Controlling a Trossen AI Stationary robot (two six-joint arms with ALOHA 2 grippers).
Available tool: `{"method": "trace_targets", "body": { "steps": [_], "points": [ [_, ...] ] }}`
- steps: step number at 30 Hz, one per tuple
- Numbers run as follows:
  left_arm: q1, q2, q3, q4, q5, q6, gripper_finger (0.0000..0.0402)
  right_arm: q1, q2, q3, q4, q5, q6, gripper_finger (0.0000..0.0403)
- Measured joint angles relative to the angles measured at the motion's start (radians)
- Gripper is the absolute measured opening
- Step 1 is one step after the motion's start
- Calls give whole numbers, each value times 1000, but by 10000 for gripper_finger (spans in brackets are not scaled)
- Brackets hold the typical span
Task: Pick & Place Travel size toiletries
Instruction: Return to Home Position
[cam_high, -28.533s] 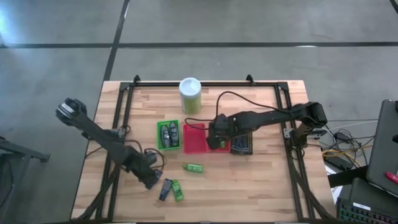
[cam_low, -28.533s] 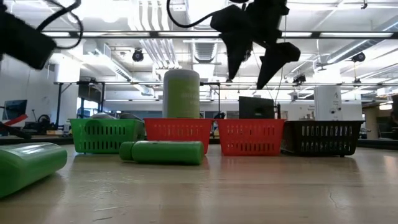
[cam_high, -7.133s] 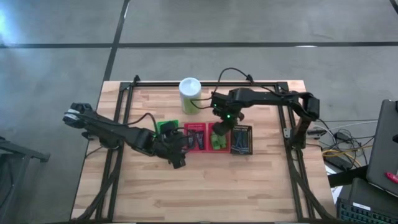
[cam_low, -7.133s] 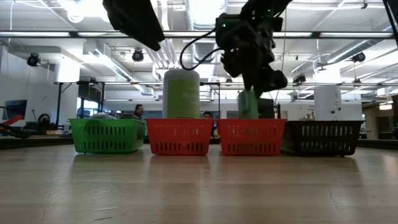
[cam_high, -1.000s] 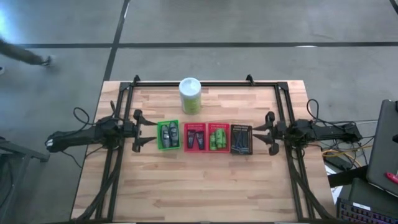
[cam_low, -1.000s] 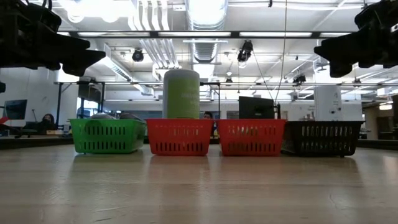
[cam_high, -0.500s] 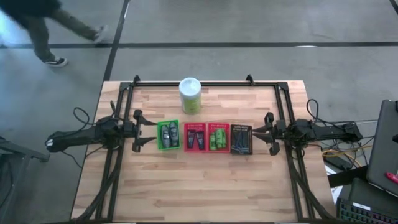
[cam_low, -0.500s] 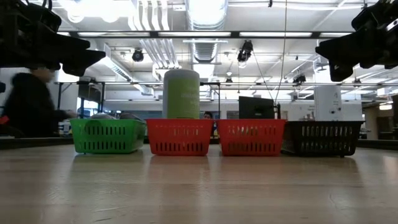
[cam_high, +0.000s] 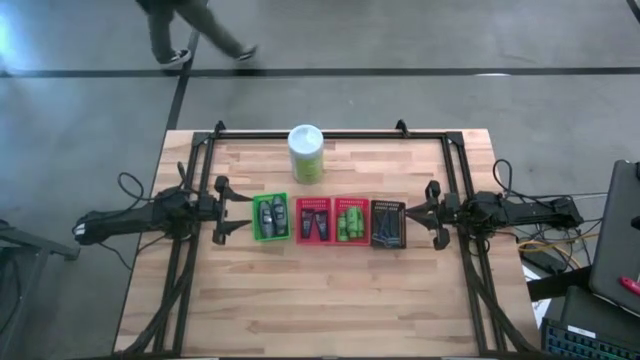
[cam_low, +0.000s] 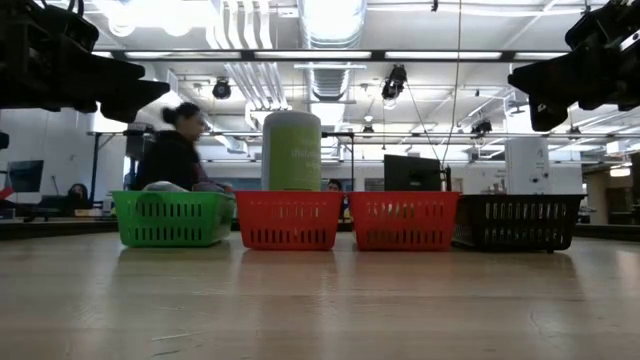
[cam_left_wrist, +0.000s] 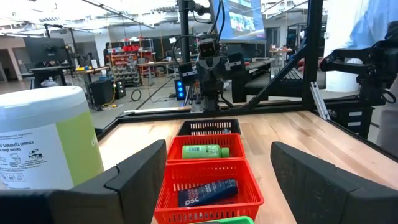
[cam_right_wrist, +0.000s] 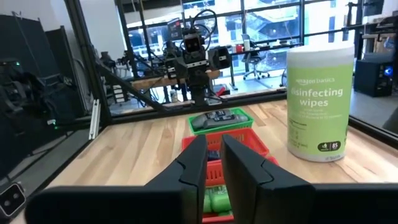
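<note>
Sorted: the travel toiletries lie in 4 small baskets, set in a row between the 2 grippers and straight ahead of each one's fingertips. The left gripper has its fingers spread wide. The right gripper has its fingers drawn to a narrow slit. Neither holds or touches anything. The tubes and mini bottles look light, smooth and apt to roll, best pinched across the middle of the body.
</note>
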Motion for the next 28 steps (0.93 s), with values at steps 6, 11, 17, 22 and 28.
{"method": "trace_targets", "body": {
  "steps": [6, 11, 17, 22, 28],
  "points": [
    [0, 0, 0, 0, 0, 0, 293, 0, 0, 0, 0, 0, 1, 65],
    [0, 0, 0, 0, 0, 0, 293, 0, 0, 0, 0, 0, 1, 83],
    [0, 0, 0, 0, 0, 0, 293, 0, 0, 0, 0, 0, 0, 101],
    [0, 0, 0, 0, 0, 0, 293, 0, 0, 0, 0, 0, 0, 114],
    [0, 0, 0, 0, 0, 0, 293, 0, 0, 0, 0, 0, -1, 130]
  ]
}}
